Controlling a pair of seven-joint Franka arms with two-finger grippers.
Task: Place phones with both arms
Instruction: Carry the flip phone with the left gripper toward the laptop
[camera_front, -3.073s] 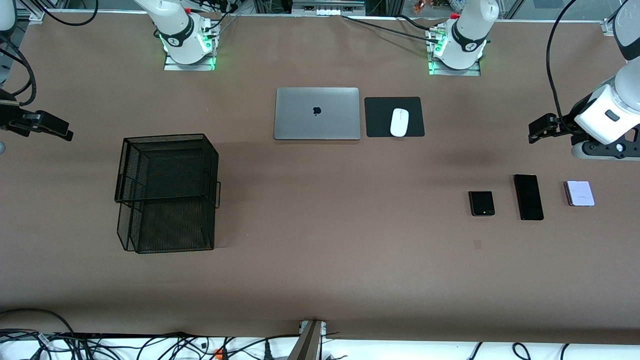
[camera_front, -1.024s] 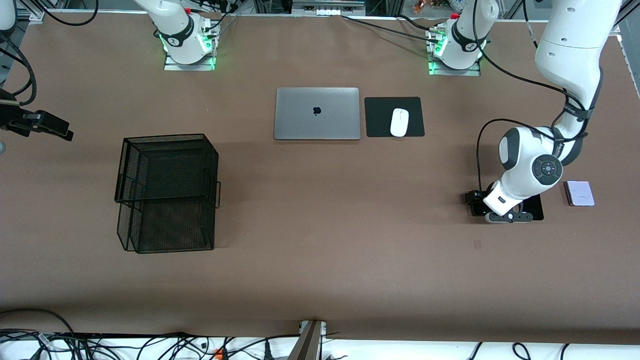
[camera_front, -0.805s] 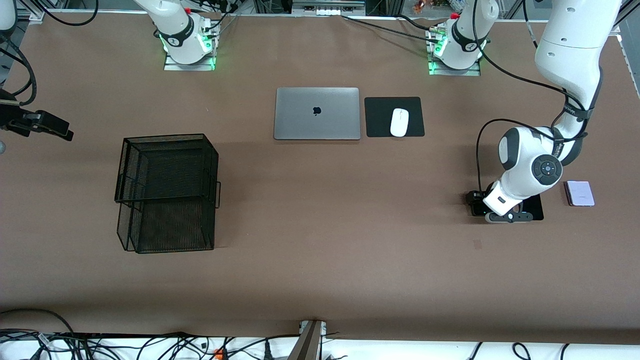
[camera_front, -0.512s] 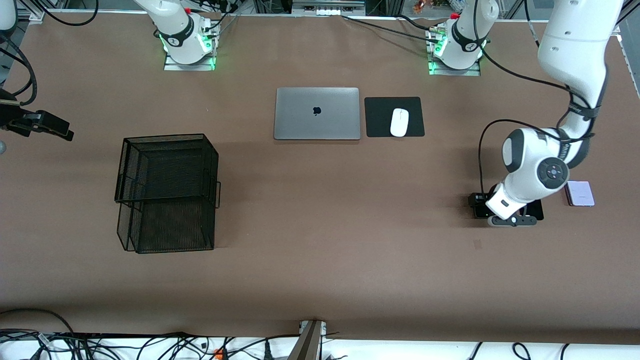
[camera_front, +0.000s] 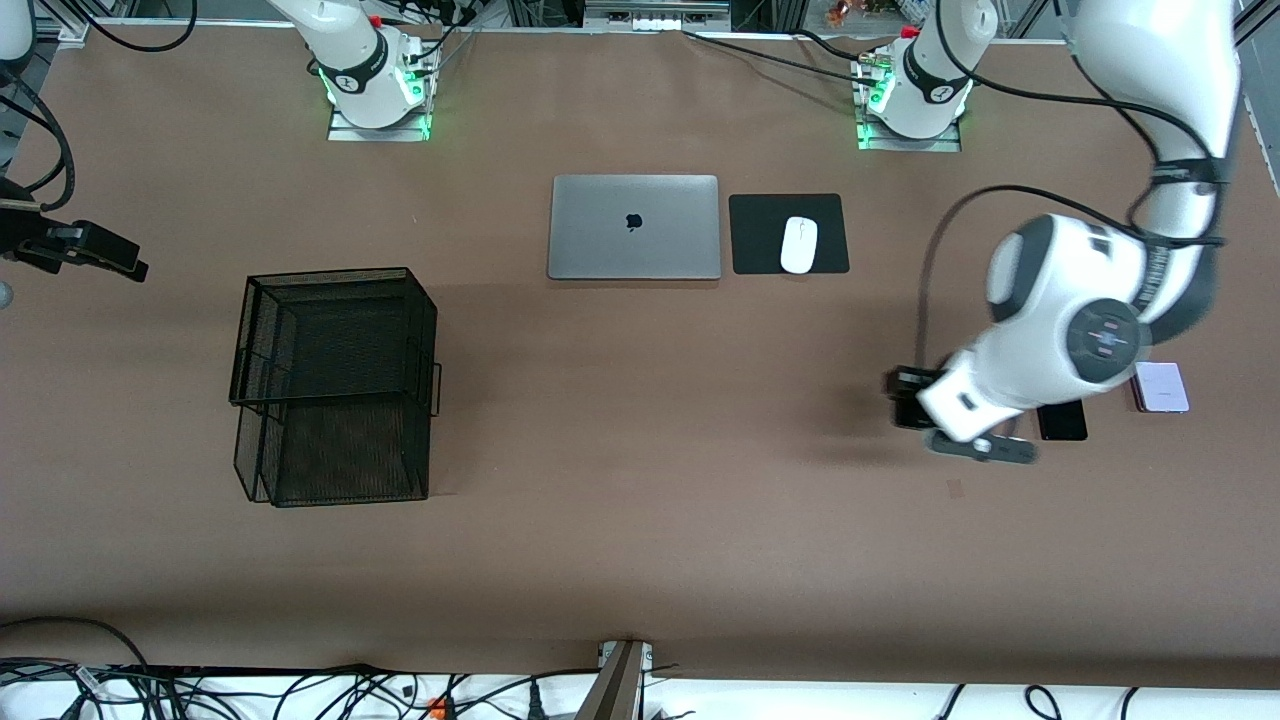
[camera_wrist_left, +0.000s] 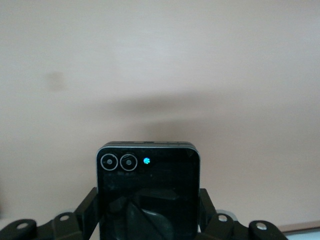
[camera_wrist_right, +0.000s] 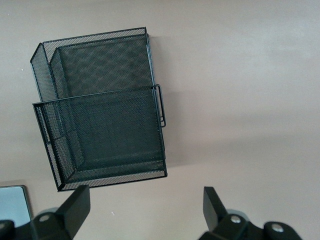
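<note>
My left gripper (camera_front: 908, 402) is shut on the small black flip phone (camera_wrist_left: 148, 185) and holds it in the air above the brown table. In the left wrist view the phone sits between my fingers (camera_wrist_left: 90, 206), with its two camera rings and a blue dot at its free end. The long black slab (camera_front: 1062, 421) lies on the table, mostly hidden under my left arm. The pale lavender flip phone (camera_front: 1160, 387) lies beside it toward the left arm's end. My right gripper (camera_front: 120, 262) waits open and empty at the right arm's end of the table; the right wrist view (camera_wrist_right: 145, 205) also shows it.
A black wire mesh basket (camera_front: 335, 385) stands toward the right arm's end and also shows in the right wrist view (camera_wrist_right: 100, 115). A closed silver laptop (camera_front: 634, 227) and a white mouse (camera_front: 798, 244) on a black pad (camera_front: 760, 215) lie near the arm bases.
My left arm came down onto the black flip phone, then rose with it and shifted a little toward the right arm's end. The right arm has not moved.
</note>
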